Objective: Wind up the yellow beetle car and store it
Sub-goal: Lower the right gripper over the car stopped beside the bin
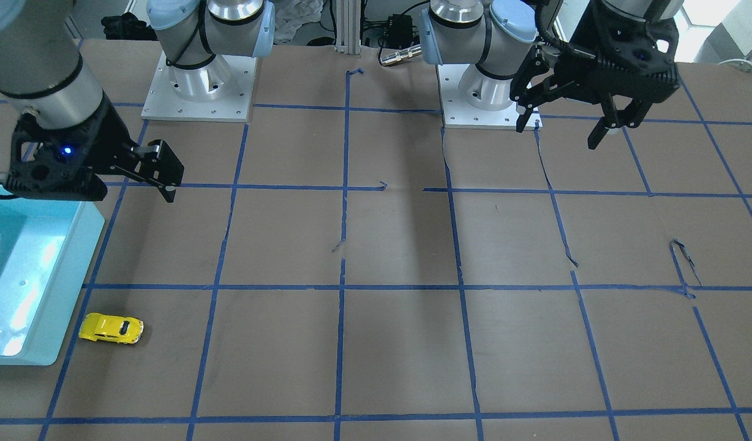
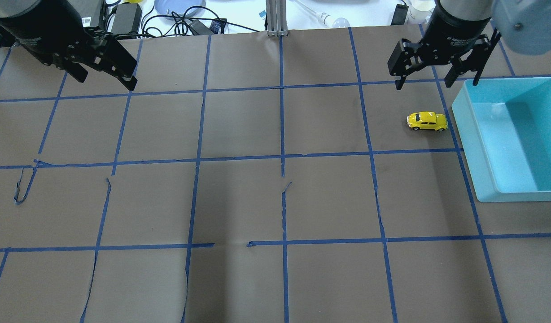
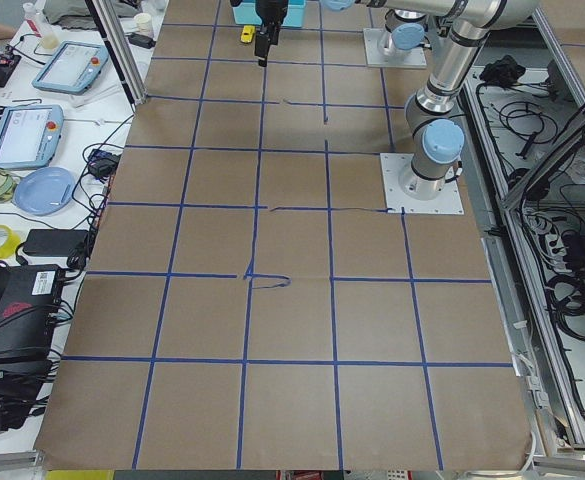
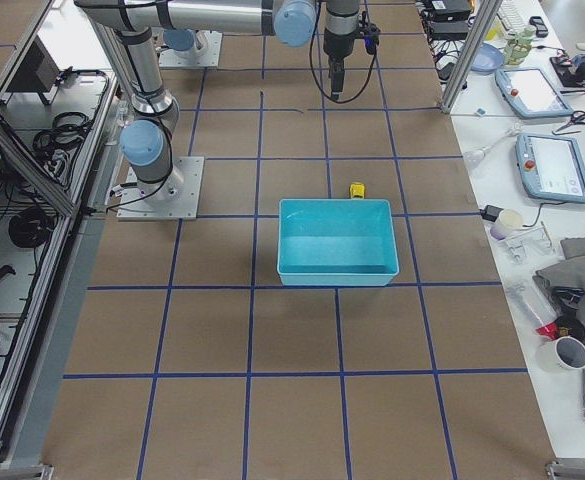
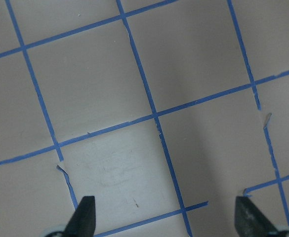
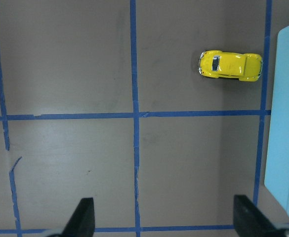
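Observation:
The yellow beetle car stands on its wheels on the brown table, just left of the light-blue bin in the overhead view. It also shows in the front view and in the right wrist view. My right gripper is open and empty, raised above the table beside the car on its far side. In the right wrist view its fingertips frame bare table, and the car lies ahead to the right. My left gripper is open and empty, raised at the far left.
The bin is empty and sits at the overhead view's right edge; its wall shows in the right wrist view. Blue tape lines form a grid on the brown paper. The left wrist view shows only paper and tape between the fingertips.

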You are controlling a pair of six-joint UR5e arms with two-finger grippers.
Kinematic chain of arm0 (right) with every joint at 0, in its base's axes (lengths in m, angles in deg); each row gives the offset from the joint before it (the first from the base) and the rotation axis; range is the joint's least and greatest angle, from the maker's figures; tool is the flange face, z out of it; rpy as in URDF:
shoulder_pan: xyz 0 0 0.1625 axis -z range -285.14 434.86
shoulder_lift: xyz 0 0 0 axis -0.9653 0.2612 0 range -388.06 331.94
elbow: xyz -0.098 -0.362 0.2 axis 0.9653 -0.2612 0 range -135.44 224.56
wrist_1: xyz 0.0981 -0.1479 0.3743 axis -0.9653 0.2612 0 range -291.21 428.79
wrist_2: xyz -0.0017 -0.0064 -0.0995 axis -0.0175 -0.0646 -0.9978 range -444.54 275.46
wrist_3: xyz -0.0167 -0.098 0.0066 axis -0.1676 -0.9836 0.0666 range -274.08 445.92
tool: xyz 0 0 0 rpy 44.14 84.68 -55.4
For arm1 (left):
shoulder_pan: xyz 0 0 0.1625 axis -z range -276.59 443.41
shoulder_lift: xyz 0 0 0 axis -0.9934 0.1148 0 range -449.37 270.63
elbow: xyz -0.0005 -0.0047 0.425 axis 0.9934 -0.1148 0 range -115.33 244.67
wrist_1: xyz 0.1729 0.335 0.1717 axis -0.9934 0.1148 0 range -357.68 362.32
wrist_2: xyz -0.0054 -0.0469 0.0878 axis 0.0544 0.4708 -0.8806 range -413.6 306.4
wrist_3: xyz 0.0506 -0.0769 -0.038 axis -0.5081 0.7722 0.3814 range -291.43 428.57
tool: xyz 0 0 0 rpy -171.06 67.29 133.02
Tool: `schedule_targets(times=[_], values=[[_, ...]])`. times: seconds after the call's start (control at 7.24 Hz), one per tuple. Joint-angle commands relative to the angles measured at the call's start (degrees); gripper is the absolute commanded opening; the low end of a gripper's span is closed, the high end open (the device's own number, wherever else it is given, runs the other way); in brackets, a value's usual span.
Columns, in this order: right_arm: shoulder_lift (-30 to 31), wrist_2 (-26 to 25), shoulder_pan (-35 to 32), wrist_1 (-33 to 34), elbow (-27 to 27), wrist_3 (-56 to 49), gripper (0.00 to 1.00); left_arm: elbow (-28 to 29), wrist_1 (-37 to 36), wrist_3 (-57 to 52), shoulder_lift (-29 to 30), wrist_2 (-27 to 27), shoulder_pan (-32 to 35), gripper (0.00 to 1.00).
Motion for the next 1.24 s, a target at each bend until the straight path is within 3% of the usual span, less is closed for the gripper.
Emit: schedule_targets(times=[0.0, 0.28, 0.55, 0.69, 1.11], values=[[-3.01, -0.07, -0.24, 0.34, 3.17, -1.16, 1.00, -0.37, -0.88, 11.58, 0.99, -0.01, 1.01, 1.00], [-7.04, 0.10, 0.02, 8.46, 6.95, -18.21, 1.00, -0.73, -5.27, 13.13, 3.27, -0.19, 3.30, 1.00], [-10.56, -0.25, 1.24, 18.30, 8.11, -43.32, 1.00, -2.39, -7.30, 13.48, 3.55, -0.71, 3.92, 1.00], [-11.53, -0.60, 3.60, 20.88, 8.81, -56.58, 1.00, -4.14, -9.22, 13.49, 3.29, -2.63, 4.27, 1.00], [-17.05, -1.65, 9.68, 37.55, 11.72, -87.12, 1.00, -5.30, -9.42, 13.57, 1.36, -2.83, 5.15, 1.00]])
